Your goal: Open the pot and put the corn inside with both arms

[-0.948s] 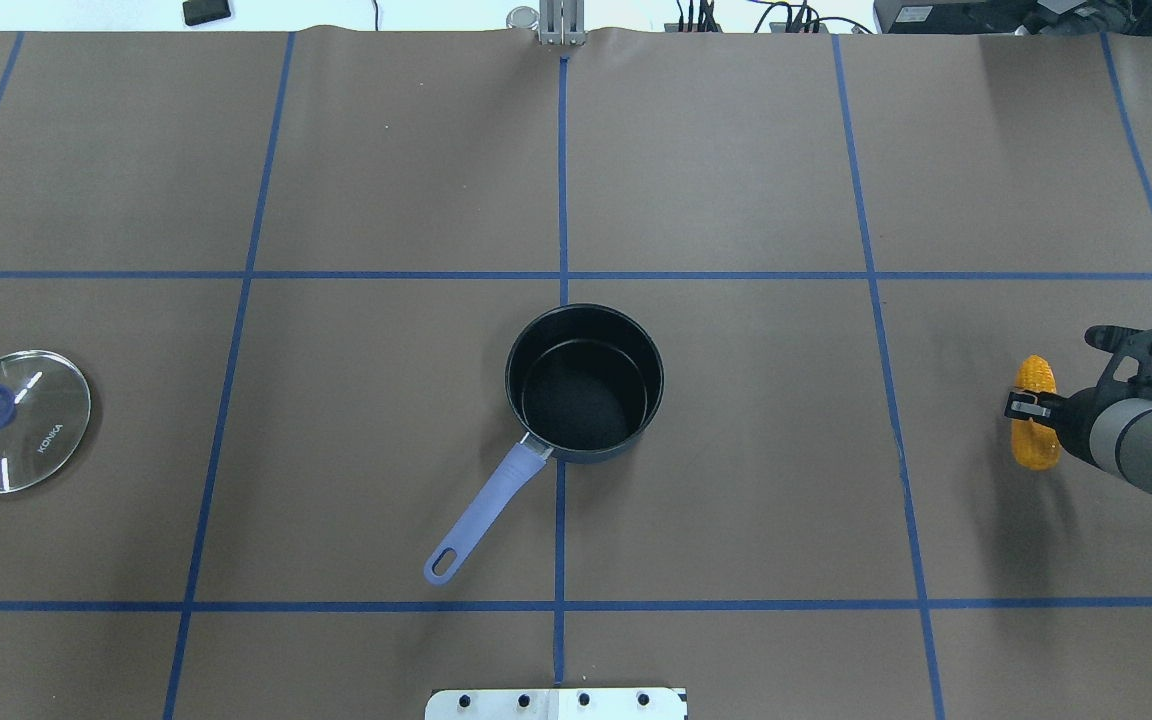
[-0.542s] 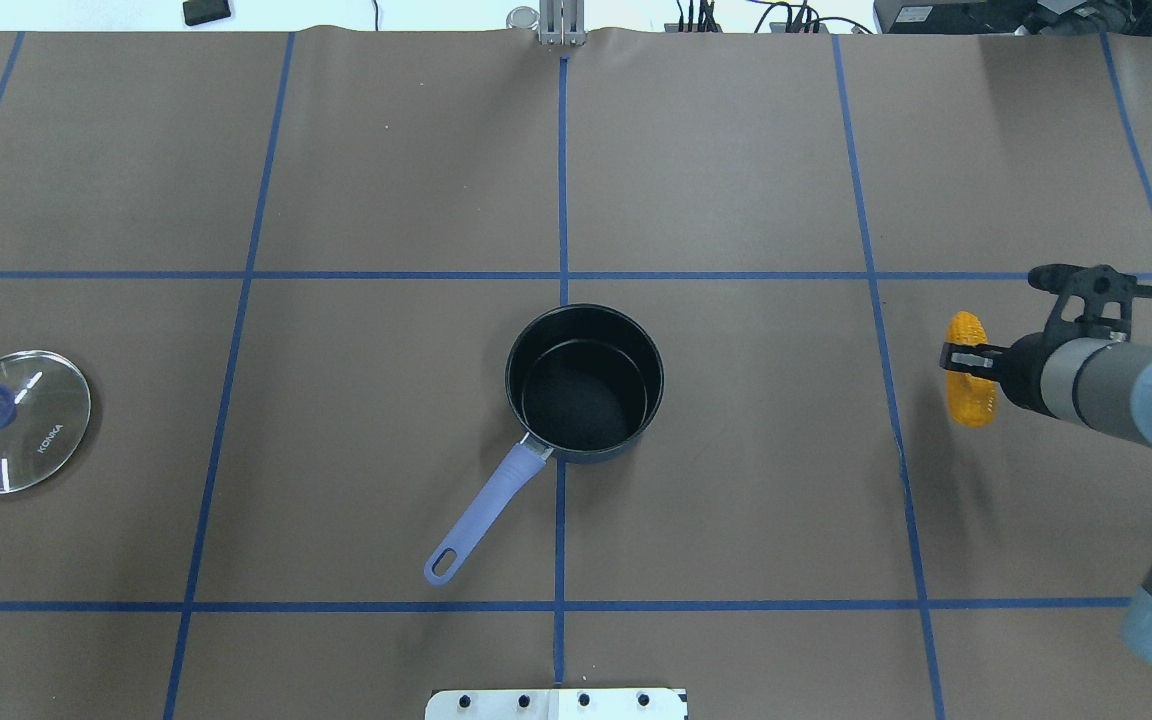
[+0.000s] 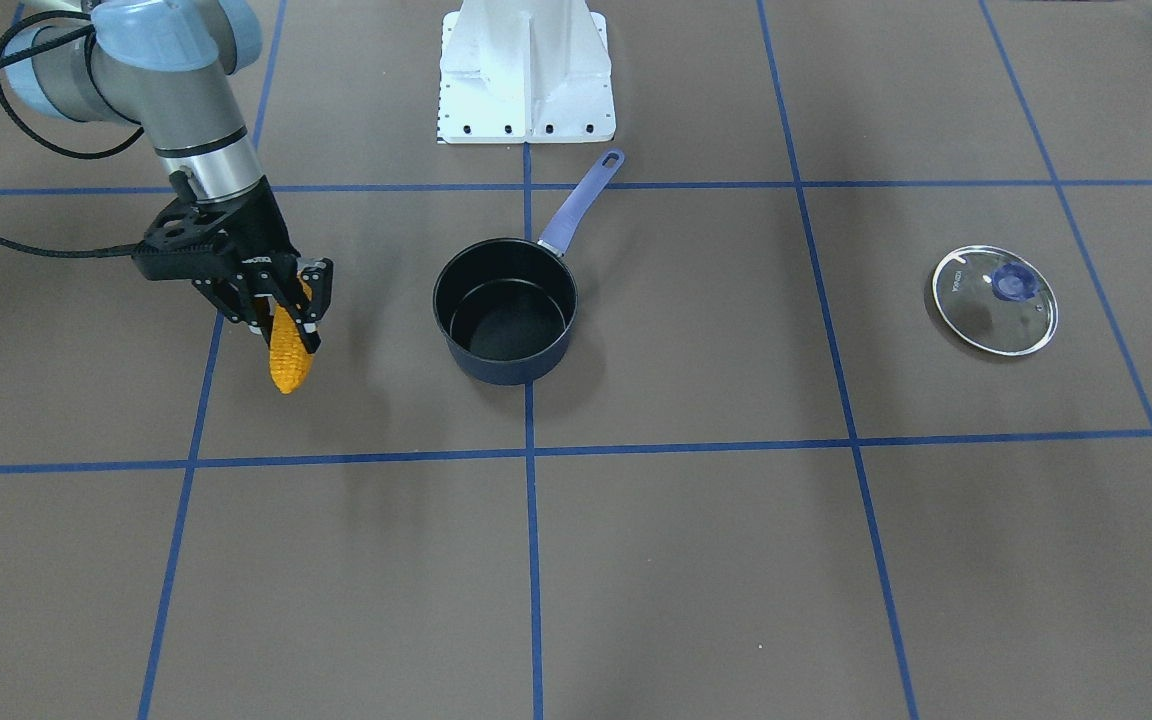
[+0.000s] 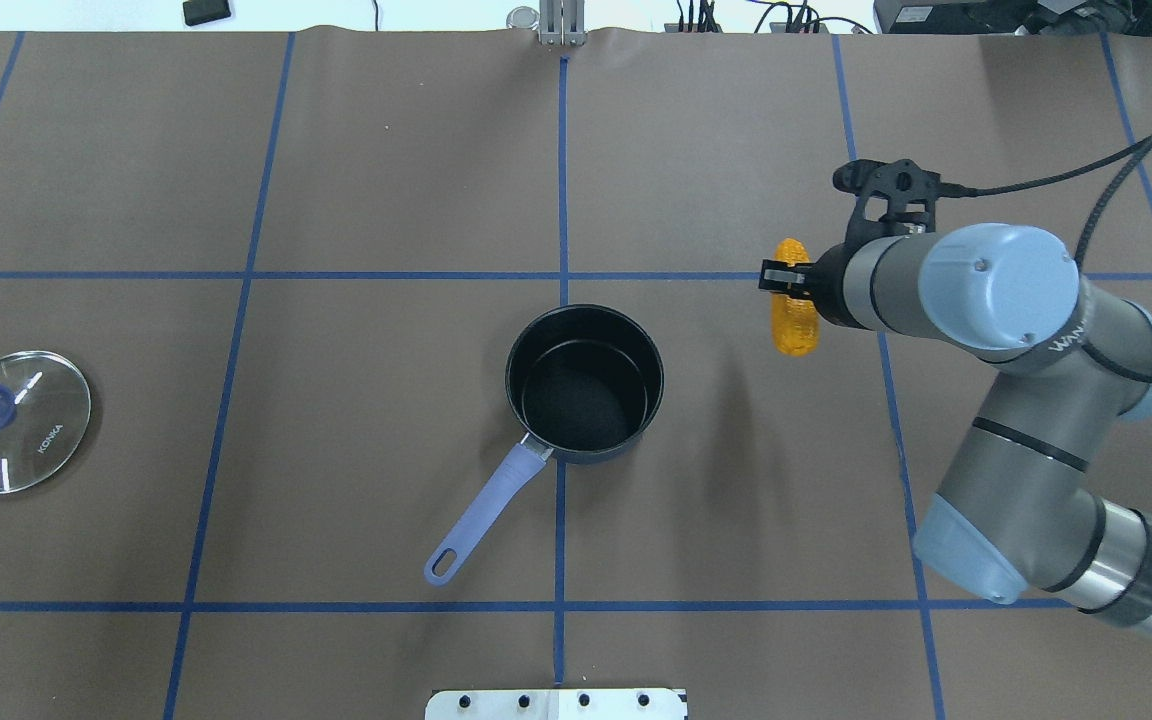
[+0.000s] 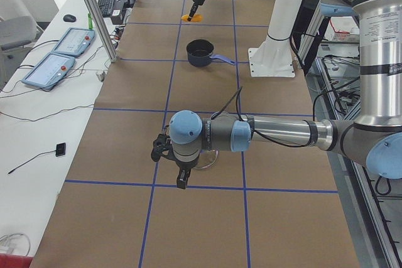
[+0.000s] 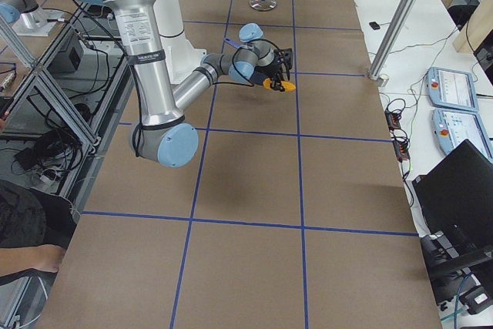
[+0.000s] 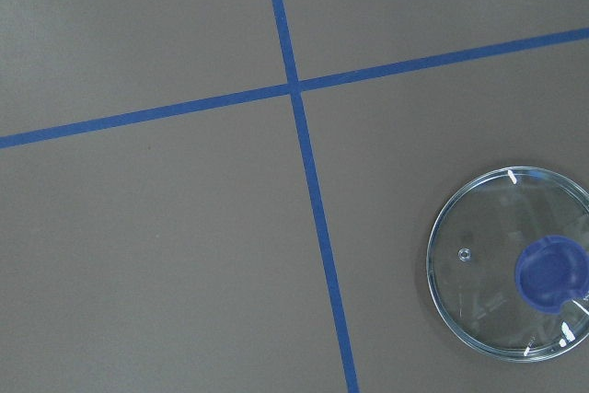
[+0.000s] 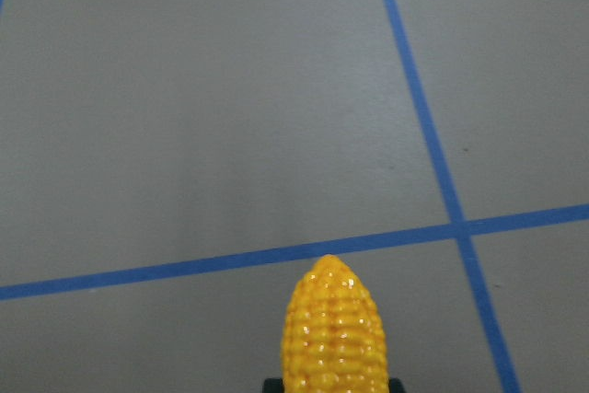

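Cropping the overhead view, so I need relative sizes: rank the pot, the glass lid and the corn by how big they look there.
1. the pot, handle included
2. the glass lid, about as wide as the pot's bowl alone
3. the corn, clearly smallest, though it is held aloft, nearer the camera

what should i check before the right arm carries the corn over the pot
1. Is the lid off the pot: ok, it lies well apart.
2. Is the pot empty: ok.
3. Is the corn clamped in the right gripper: ok.
4. Is the corn over the pot: not ok, it hangs off to one side.
5. Is the way from corn to pot free: ok.
6. Is the left gripper open or shut: cannot tell.
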Controlling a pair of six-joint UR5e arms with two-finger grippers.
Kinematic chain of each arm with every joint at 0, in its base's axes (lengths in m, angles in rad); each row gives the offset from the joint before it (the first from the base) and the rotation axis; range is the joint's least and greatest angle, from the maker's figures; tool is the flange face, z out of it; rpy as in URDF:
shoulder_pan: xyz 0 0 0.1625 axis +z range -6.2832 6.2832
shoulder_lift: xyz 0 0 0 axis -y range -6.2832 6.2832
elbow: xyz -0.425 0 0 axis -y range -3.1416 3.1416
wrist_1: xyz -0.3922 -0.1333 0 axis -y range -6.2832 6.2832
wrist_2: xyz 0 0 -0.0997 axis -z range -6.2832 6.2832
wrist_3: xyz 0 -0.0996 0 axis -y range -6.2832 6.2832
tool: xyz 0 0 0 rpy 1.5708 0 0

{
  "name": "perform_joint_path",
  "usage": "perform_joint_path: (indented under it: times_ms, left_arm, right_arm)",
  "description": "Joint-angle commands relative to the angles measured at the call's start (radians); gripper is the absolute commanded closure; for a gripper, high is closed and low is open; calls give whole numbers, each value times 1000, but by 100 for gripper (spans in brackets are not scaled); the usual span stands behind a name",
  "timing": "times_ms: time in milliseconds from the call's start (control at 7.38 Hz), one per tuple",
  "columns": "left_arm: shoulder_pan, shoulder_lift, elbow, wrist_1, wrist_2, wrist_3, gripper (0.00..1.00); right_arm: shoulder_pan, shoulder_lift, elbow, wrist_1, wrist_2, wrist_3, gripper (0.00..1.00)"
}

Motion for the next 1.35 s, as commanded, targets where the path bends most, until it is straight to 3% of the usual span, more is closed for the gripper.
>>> perform_joint_path:
  times_ms: [0,271,406,542,677,813,1219]
  left_arm:
    - [0,1,1,1,-1,-1,2]
    - [2,1,6,1,-1,-1,2]
    - [0,1,6,1,-2,-1,2]
    - [2,1,6,-1,-1,-1,2]
    - [2,1,7,-1,-1,-1,2]
    - [2,1,9,-1,-1,-1,2]
    - [2,1,9,-1,-1,-1,2]
  right_arm:
    - [-58,181,-87,-19,-8,17,100]
    - [-173,197,-98,-10,-126,33,100]
    - [-202,197,-100,-10,-132,33,99]
    - [-232,201,-109,-8,-137,31,65]
    - [-246,203,-129,-7,-160,56,18]
    - [-247,221,-138,-2,-172,65,0]
    - [-147,241,-138,-17,-127,50,0]
